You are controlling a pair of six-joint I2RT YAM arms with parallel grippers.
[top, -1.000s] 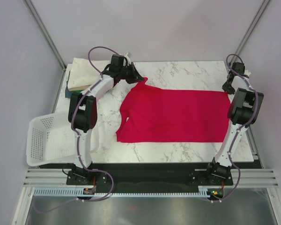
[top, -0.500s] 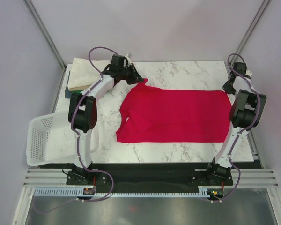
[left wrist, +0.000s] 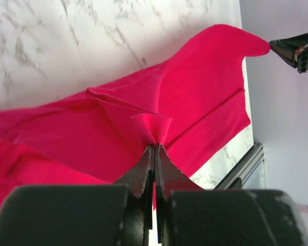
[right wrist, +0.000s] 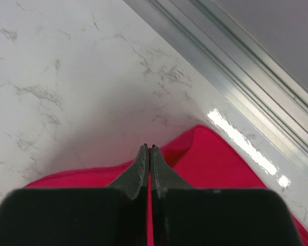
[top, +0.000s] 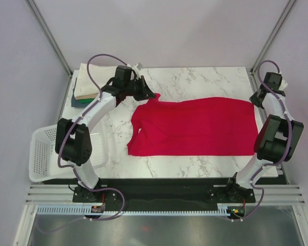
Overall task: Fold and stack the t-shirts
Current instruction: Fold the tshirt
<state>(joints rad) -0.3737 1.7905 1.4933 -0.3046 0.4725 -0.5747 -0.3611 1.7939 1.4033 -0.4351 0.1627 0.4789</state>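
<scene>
A bright red t-shirt (top: 195, 128) lies spread across the marble table. My left gripper (top: 155, 95) is shut on the shirt's far left corner; the left wrist view shows a small fold of red cloth (left wrist: 152, 125) pinched at the gripper's (left wrist: 154, 147) tips. My right gripper (top: 255, 100) is shut on the far right corner, with red cloth (right wrist: 220, 164) running between the closed jaws of the gripper (right wrist: 149, 147). The far edge hangs slack between the two grippers. Folded t-shirts (top: 87, 82), cream on top with darker ones beneath, are stacked at the back left.
A white perforated basket (top: 41, 154) hangs off the table's left edge beside the left arm. The table's right edge and metal frame rail (right wrist: 246, 66) run close to the right gripper. Bare marble (top: 205, 79) lies behind the shirt.
The right gripper has closed on the shirt's far right corner and its arm has swung outward to the right. The left gripper has shifted slightly nearer, still holding its corner; the far edge still curves.
</scene>
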